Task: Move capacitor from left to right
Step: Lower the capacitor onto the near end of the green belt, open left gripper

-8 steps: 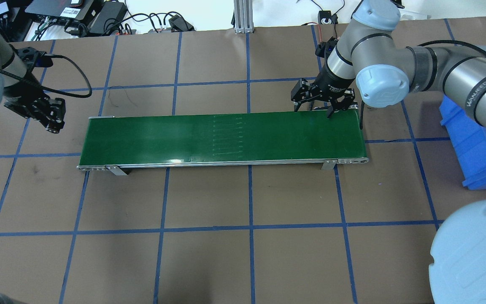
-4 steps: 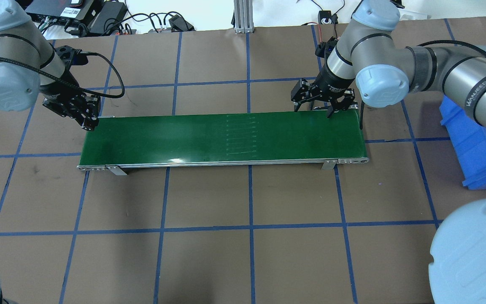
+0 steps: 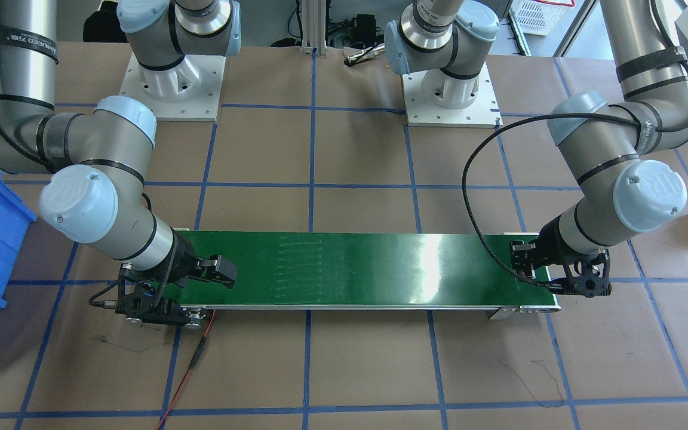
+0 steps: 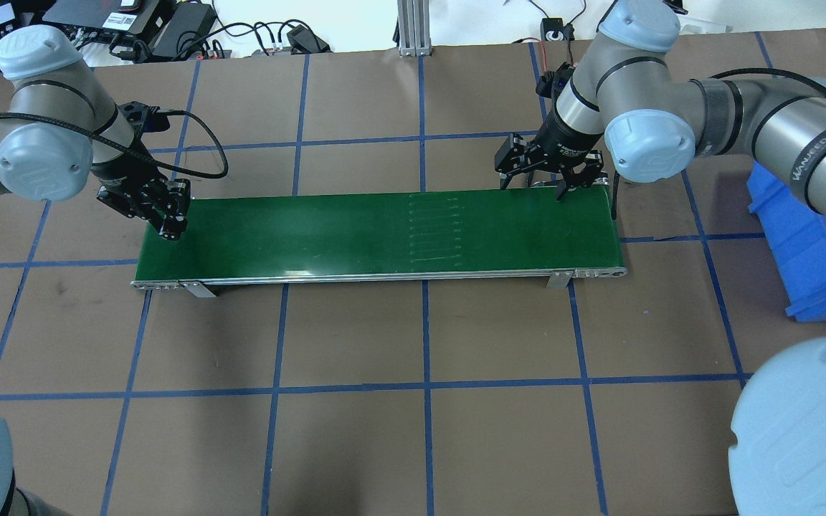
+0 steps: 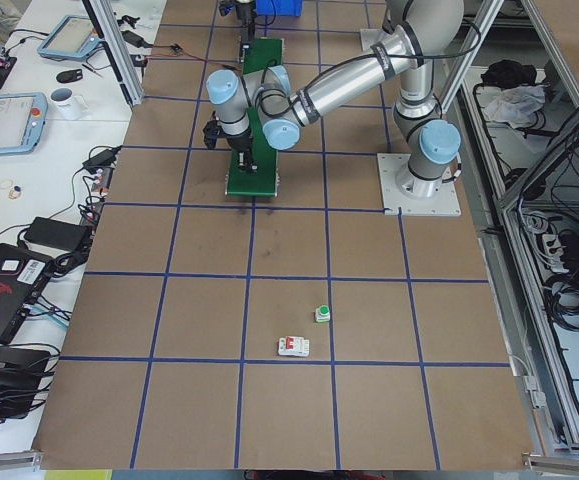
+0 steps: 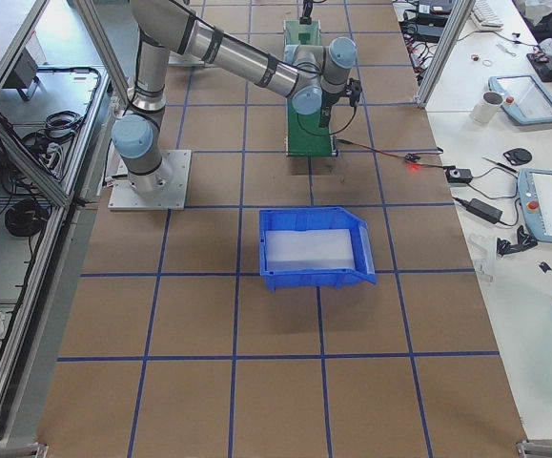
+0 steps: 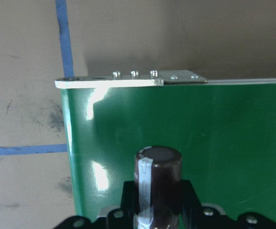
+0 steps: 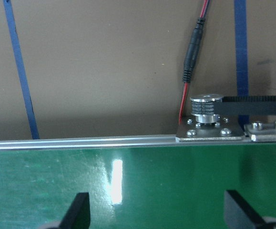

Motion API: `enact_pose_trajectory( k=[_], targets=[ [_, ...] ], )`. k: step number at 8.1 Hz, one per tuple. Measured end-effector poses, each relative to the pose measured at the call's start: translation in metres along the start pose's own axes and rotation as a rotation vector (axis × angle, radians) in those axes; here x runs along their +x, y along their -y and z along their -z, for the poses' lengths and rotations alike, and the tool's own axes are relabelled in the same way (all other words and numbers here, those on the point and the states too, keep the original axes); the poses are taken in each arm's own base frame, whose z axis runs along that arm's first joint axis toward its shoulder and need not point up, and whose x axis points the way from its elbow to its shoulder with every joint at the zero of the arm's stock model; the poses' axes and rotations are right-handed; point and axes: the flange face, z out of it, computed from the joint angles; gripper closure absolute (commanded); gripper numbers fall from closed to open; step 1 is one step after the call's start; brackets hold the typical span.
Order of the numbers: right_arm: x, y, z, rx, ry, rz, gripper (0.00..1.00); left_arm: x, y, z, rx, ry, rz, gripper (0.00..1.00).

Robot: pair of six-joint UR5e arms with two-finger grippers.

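Observation:
The capacitor [image 7: 158, 171], a stubby dark brown cylinder with a pale stripe, shows in the left wrist view, clamped between the fingers of my left gripper [image 7: 158, 202]. That gripper [image 4: 173, 226] hangs just above the left end of the green conveyor belt [image 4: 384, 233]; it also shows in the front view [image 3: 583, 288]. In the overhead view the capacitor is hidden between the fingers. My right gripper [image 4: 532, 188] is open and empty over the belt's far edge near its right end; its two fingers [image 8: 79, 210] straddle bare belt [image 8: 152, 181].
A blue bin [image 4: 807, 251] stands on the table right of the belt. A white breaker block [image 5: 293, 347] and a green-button part [image 5: 322, 314] lie far left of the belt. The belt's pulley [image 8: 205, 107] and a red cable sit behind its right end.
My left arm has swung in from the table at the left to over the belt's left end. The belt's seam marks have shifted right. The right arm has not moved.

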Motion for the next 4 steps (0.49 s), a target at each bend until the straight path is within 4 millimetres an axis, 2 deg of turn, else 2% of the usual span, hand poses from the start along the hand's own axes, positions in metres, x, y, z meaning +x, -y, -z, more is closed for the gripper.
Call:
enact_pose_trajectory(
  k=[1,2,3,4],
  targets=[
    [0.000,0.000,0.000,0.000,0.000,0.000,0.00,0.003,0.000,-0.003,-0.005,-0.016,0.030,0.39],
    [0.000,0.000,0.000,0.000,-0.001,0.001,0.00,0.008,-0.002,-0.007,-0.011,-0.030,0.051,0.30],
    [0.000,0.000,0.000,0.000,0.000,0.001,0.00,0.011,-0.003,-0.010,-0.017,-0.037,0.060,0.17],
    [0.000,0.000,0.000,0.000,0.000,0.001,0.00,0.013,-0.005,-0.013,-0.024,-0.041,0.065,0.12]
  ],
)
